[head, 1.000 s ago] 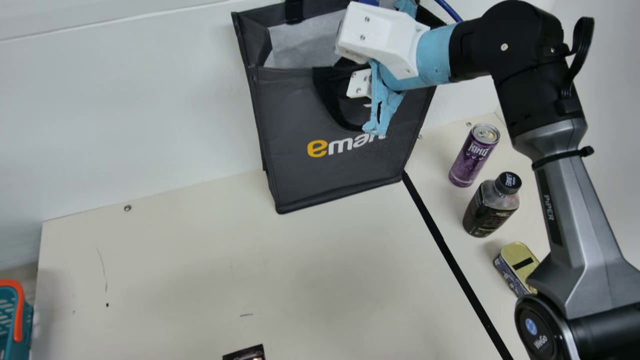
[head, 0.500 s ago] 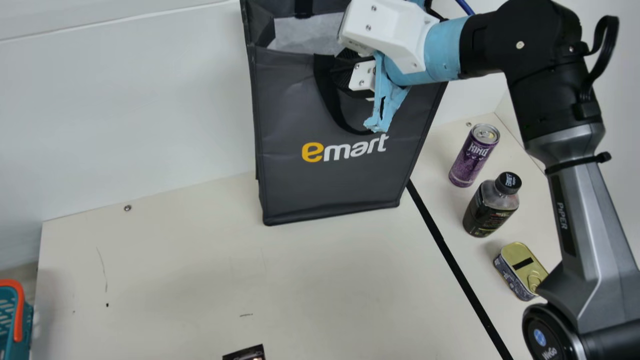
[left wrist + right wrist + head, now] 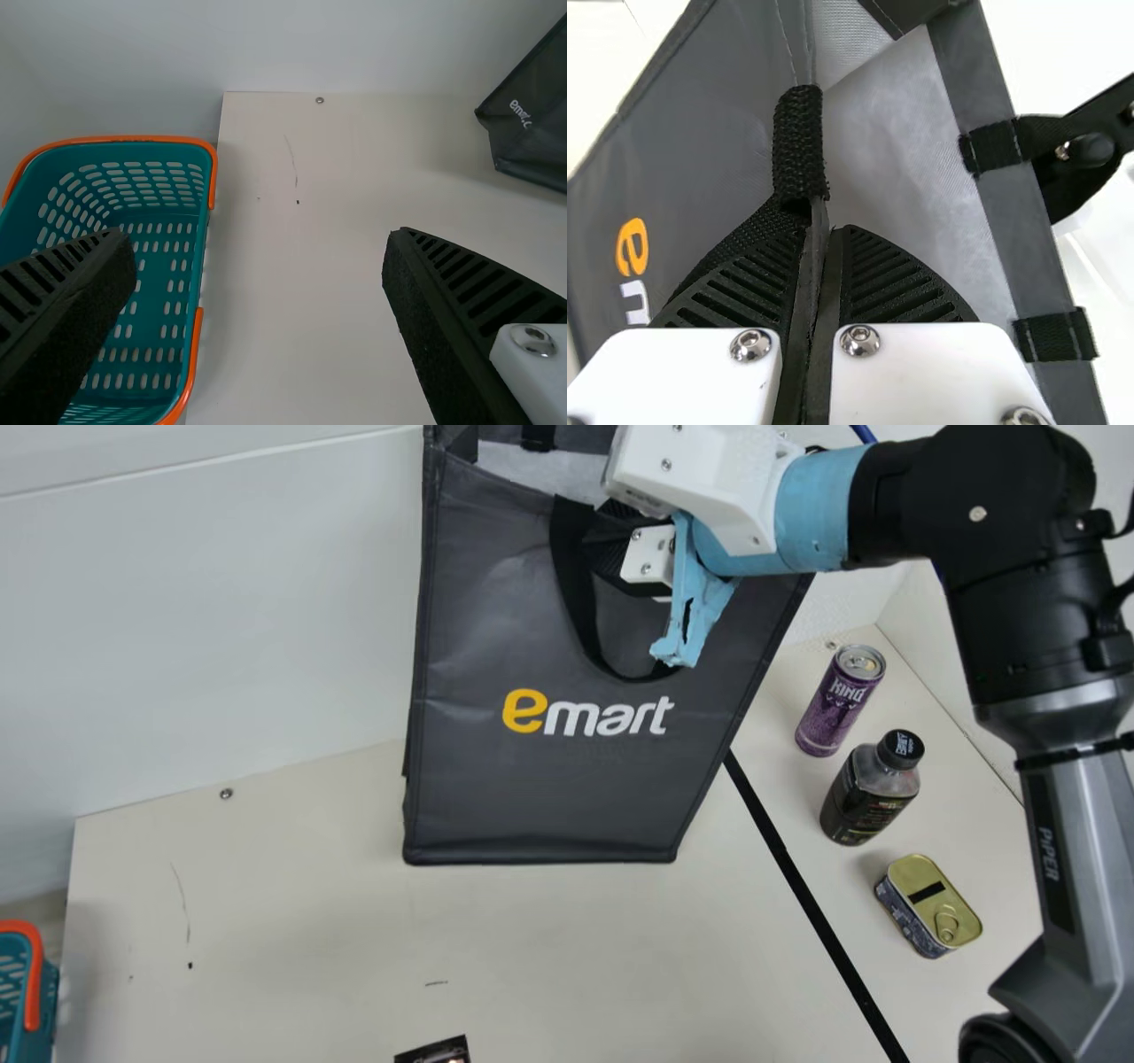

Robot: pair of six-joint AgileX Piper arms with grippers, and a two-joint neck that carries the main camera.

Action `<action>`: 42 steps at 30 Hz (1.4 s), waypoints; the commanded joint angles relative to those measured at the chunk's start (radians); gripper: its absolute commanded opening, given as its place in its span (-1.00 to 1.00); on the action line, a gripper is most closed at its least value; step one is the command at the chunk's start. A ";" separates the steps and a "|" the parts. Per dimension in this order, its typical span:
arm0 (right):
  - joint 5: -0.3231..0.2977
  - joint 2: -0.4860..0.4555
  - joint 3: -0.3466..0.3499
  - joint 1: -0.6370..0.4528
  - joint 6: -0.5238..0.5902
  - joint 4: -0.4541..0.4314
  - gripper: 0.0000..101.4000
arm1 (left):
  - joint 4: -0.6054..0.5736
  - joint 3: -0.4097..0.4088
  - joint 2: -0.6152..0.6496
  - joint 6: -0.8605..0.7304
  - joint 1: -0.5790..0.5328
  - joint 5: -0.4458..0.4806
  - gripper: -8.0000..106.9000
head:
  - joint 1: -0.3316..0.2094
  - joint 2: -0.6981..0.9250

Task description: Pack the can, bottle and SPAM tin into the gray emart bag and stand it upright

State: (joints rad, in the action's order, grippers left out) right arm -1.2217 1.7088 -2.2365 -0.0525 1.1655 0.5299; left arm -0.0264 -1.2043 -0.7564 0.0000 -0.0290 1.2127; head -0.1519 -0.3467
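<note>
My right gripper [image 3: 617, 553] pinches the gray emart bag [image 3: 567, 779] by its top edge. In my right wrist view, thin cloth sits squeezed between its two fingers. My main view shows the can [image 3: 837, 701], bottle [image 3: 864, 802] and SPAM tin [image 3: 926, 903] outside the bag, on the table [image 3: 310, 939]. My left wrist view shows my left gripper [image 3: 257, 257] spread wide, holding nothing.

A teal basket [image 3: 168, 140] with orange trim sits beside the cream table [image 3: 310, 921], backed by a white wall [image 3: 221, 602]; a black strip [image 3: 786, 861] crosses the tabletop, marked by a thin scratch [image 3: 181, 895]; a dark, partly cropped item [image 3: 434, 1053] lies at the main view's bottom edge.
</note>
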 commanded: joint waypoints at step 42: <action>0.002 -0.303 0.242 0.150 -0.074 -0.111 -1.00 | 0.000 0.000 0.000 0.000 0.000 0.000 0.71 | -0.023 -0.002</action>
State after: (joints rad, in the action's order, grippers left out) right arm -1.2201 1.4099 -2.0052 0.0938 1.0921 0.4210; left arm -0.0264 -1.2043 -0.7564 0.0000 -0.0290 1.2127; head -0.1519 -0.3482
